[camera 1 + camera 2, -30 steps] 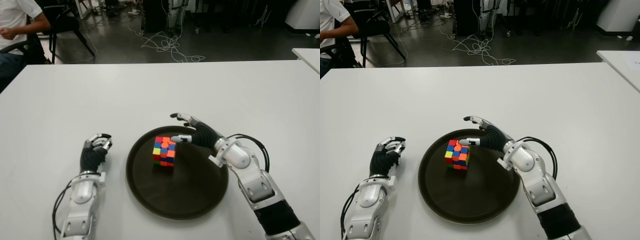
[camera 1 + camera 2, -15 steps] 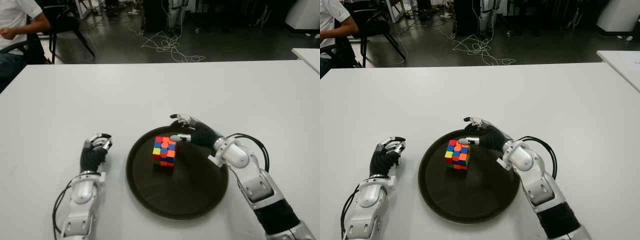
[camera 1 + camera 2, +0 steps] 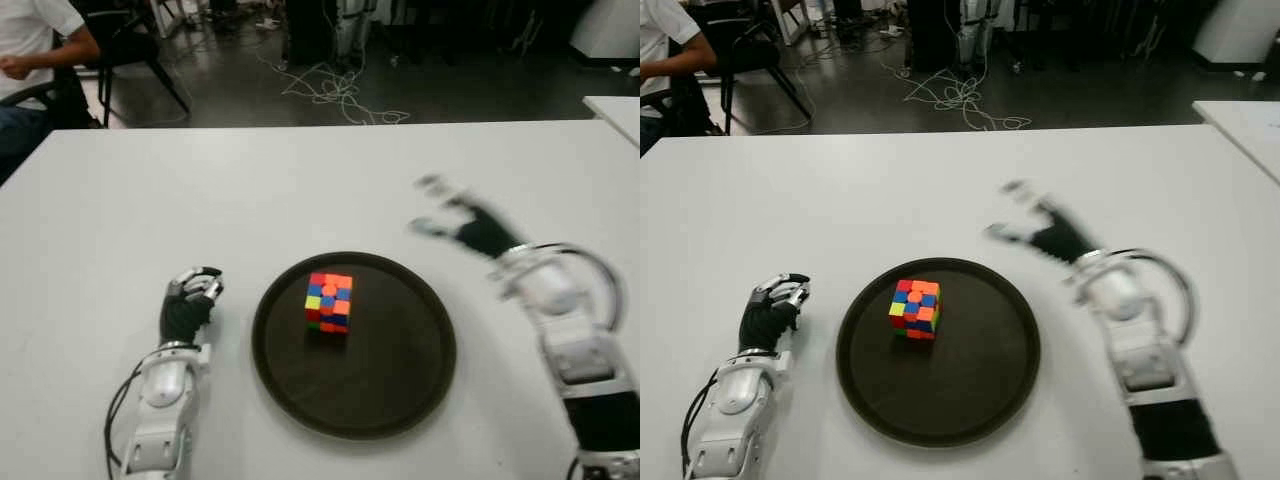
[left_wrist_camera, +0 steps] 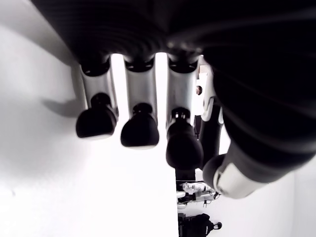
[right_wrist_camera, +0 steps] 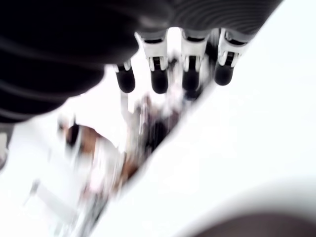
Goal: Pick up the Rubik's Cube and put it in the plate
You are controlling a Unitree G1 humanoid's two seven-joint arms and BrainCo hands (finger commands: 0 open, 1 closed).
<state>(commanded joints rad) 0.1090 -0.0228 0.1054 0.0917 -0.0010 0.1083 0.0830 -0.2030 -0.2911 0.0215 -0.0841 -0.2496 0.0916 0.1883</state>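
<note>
The Rubik's Cube (image 3: pixel 329 301) stands in the dark round plate (image 3: pixel 400 370), left of the plate's middle, with nothing touching it. My right hand (image 3: pixel 448 215) is in the air beyond the plate's far right rim, blurred by motion, its fingers spread and holding nothing. The right wrist view shows its fingertips (image 5: pixel 159 83) extended over the white table. My left hand (image 3: pixel 192 293) shows left of the plate with its fingers curled and nothing in them.
The white table (image 3: pixel 250 190) stretches wide around the plate. A second white table corner (image 3: pixel 615 108) shows at the far right. A seated person (image 3: pixel 30 40) and a chair are beyond the table's far left; cables (image 3: pixel 335 90) lie on the floor.
My right hand has pulled away from the cube, moving to the right, off the plate. The cube stays in the plate. The left hand has not moved.
</note>
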